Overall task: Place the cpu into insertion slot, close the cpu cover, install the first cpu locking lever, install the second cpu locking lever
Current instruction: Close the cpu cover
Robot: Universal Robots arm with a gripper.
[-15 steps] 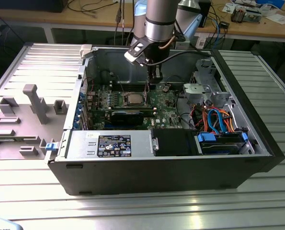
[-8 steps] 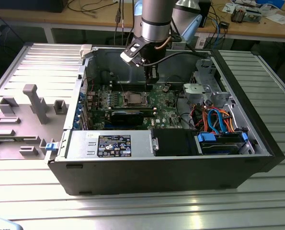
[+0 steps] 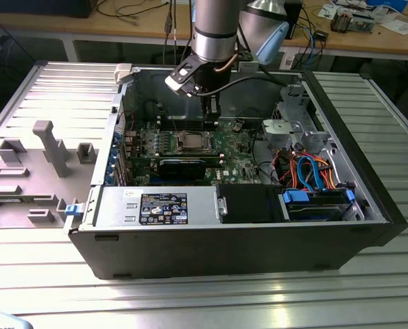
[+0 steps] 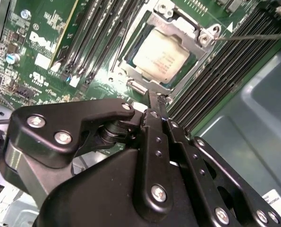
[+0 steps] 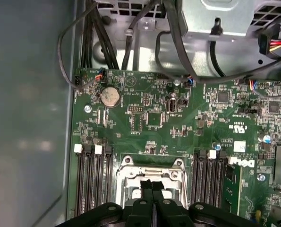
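An open computer case (image 3: 224,253) lies on its side on the ribbed metal table (image 3: 190,301). Inside it are a green motherboard (image 3: 234,144), a grey metal box (image 3: 118,205) along the near wall, and a drive bay with blue and orange cables (image 3: 306,171) toward the exterior view's right. A grey moulded tray (image 3: 25,171) sits on the table just beside the case, at the exterior view's left.

The cpu (image 4: 163,59) sits in the insertion slot (image 3: 190,134) on the motherboard, silvery top up. The cpu cover (image 4: 178,21) lies flat around it, and the chip's top shows through the cover's window. A thin metal rod (image 4: 253,35) runs from one corner of the cover out across the black memory slots (image 5: 90,175) that flank the slot on both sides.

The arm reaches down into the case from above. The claw (image 4: 157,100) is closed, its two fingers (image 5: 146,189) pressed together with nothing between them. In both wrist views its tip is at the edge of the cover, beside the chip. I cannot tell whether it touches the metal. A round coin battery (image 5: 109,96) sits on the board, well apart from the slot.
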